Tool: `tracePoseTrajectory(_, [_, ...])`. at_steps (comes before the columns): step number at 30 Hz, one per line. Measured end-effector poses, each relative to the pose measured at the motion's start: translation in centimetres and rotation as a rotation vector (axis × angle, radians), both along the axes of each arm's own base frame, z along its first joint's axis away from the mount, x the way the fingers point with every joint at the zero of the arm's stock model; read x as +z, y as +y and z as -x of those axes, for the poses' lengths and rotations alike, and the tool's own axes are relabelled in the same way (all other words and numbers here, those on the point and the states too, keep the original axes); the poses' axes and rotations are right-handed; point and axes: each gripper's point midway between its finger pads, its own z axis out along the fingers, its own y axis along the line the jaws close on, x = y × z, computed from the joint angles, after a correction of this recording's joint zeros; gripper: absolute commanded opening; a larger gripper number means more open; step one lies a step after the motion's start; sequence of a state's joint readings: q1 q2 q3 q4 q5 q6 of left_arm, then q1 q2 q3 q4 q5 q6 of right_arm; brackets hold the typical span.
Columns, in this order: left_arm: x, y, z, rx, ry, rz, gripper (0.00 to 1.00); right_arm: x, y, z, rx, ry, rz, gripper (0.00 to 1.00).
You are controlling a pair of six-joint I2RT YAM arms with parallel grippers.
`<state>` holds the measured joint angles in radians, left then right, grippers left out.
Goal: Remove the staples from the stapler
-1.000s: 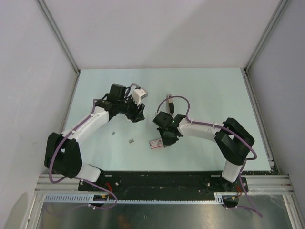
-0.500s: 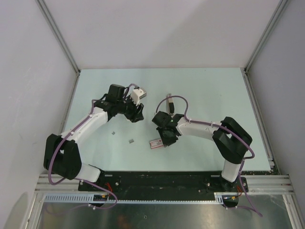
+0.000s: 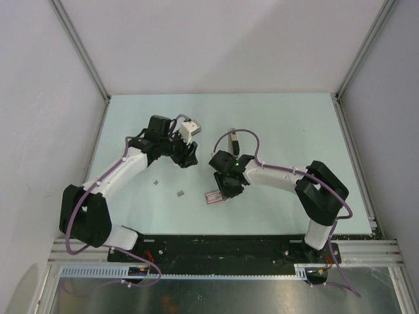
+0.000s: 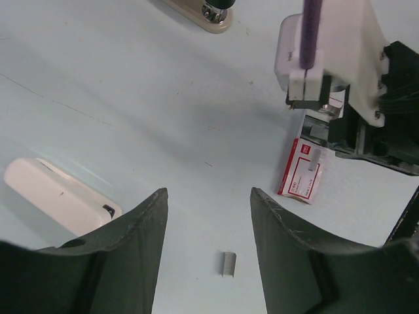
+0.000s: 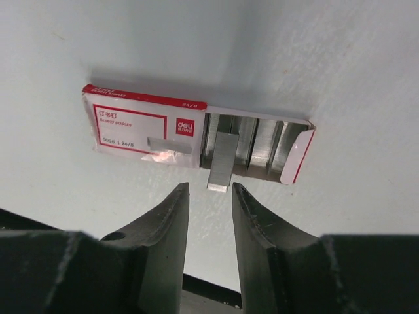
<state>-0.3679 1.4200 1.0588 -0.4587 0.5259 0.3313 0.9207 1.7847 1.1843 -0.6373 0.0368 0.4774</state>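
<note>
The right claw (image 5: 208,191) has edged slightly left. Its jaws are narrowly parted and empty, lined up with a strip of staples (image 5: 221,160) lying across the open packet (image 5: 131,124), probably to pinch it. The left claw (image 4: 208,196) gapes wide and empty, with the stapler (image 4: 57,196) just beside it on the bench (image 4: 163,98).

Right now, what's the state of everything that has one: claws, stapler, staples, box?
left claw: open wide, empty
right claw: open narrowly, empty, at the box's edge
box: flat on the table, one end open, flap out
strip at open end: loose, overhanging the box's edge
strip on lid: loose, flat
strip on table: loose, flat
stapler: lying on the table outside the left claw; can't tell whether it's open or shut
</note>
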Motion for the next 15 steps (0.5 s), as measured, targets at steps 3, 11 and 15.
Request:
tracePoseTrajectory(3, [0.1,0.0,0.0,0.0,-0.003,0.001,0.59,1.2,-0.1,-0.2,-0.004,-0.017,-0.021,0.29])
tracePoseTrajectory(11, [0.5,0.0,0.0,0.0,-0.015,0.006,0.59,5.3,-0.8,-0.3,-0.018,-0.081,-0.085,0.02])
tracePoseTrajectory(15, [0.5,0.1,0.0,0.001,-0.015,0.006,0.59,4.6,-1.5,0.4,-0.016,-0.065,-0.081,0.0])
